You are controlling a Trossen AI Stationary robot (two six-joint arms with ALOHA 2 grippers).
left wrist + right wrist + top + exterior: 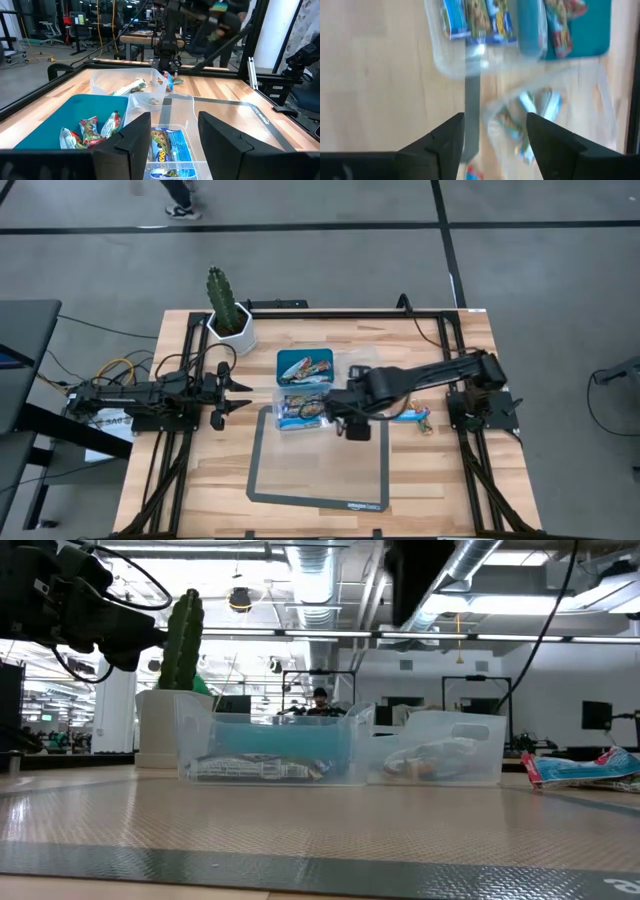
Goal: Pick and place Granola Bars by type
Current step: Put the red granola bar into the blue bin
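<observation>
Blue granola bars [298, 416] lie in a clear tub [170, 150] at the mat's far edge. Orange-green bars [92, 131] lie in the teal tray [290, 360] beyond it. Silvery bars [131, 87] lie in a second clear tub [360, 368]. A few loose bars [415, 417] lie on the wood to the right. My right gripper [335, 415] hovers above the table between the tubs, open and empty [495, 135]. My left gripper [240, 395] waits left of the tray, open and empty [172, 135].
A dark-edged mat [320, 470] covers the table's near middle. A potted cactus [228, 315] stands at the far left. Black rails [470, 450] run along both sides of the table. The loose bars also show at the right of the low view [580, 768].
</observation>
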